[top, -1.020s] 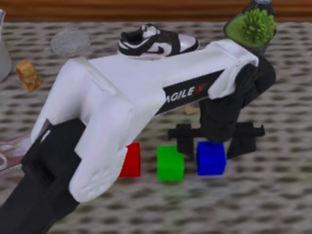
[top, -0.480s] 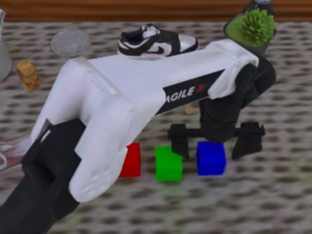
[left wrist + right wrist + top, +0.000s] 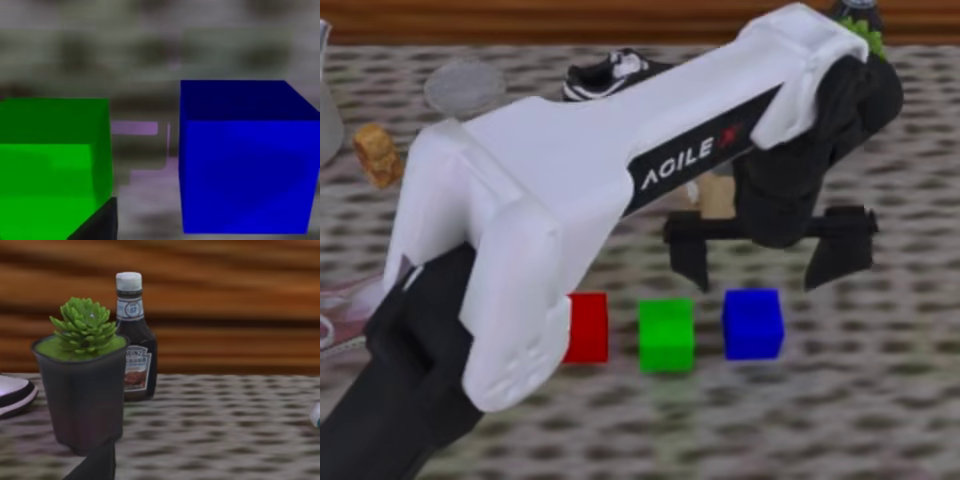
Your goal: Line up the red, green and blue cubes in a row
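Note:
The red cube [image 3: 587,327], green cube [image 3: 666,335] and blue cube [image 3: 752,323] sit in a left-to-right row on the woven table, evenly spaced with small gaps. My left gripper [image 3: 764,255] hangs open just beyond the blue cube, raised off the table, holding nothing. The left wrist view looks down on the green cube [image 3: 50,165] and the blue cube [image 3: 245,160], with one dark fingertip [image 3: 97,225] at the edge. My right arm is out of the top view; its wrist view faces the table's far right corner.
A black-and-white sneaker [image 3: 620,70] lies at the back, partly under my left arm. A tan box [image 3: 717,195], a yellow-brown block [image 3: 377,153] and a round glass dish [image 3: 465,87] are nearby. A potted succulent [image 3: 82,385] and sauce bottle [image 3: 135,340] stand back right.
My left gripper widened around the blue cube, then rose and drew back toward the far side. The blue cube stayed in place; the green cube shifted slightly left.

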`<state>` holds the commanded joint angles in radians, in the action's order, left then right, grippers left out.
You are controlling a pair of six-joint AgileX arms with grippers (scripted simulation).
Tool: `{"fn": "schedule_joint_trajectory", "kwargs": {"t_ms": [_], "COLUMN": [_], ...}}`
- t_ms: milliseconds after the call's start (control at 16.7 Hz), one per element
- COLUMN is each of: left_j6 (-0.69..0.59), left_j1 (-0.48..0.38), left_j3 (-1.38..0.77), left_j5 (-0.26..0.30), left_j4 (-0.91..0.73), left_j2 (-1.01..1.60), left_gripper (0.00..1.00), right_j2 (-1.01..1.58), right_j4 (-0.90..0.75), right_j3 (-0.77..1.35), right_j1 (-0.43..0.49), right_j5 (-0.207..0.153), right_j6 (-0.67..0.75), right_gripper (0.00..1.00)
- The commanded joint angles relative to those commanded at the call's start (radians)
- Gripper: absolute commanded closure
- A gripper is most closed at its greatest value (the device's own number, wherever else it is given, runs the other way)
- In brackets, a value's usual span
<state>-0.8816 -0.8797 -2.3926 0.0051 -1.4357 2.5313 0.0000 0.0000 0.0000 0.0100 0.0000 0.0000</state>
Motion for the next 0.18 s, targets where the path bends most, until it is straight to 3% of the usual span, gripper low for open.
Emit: {"fn": "schedule_joint_trajectory", "kwargs": {"t_ms": [180], "left_j6": [0.001], "left_j1": [0.005], "left_j3": [-0.041], "left_j5": [0.000], "left_j4": [-0.041], "left_j2": [-0.004], "left_gripper": [0.00], "right_j2": [0.000], "right_j4": [0.000], "right_j3": [0.000], "right_j1": [0.000], "right_j5": [0.000], "right_j6": [0.000], "right_gripper": [0.00]}}
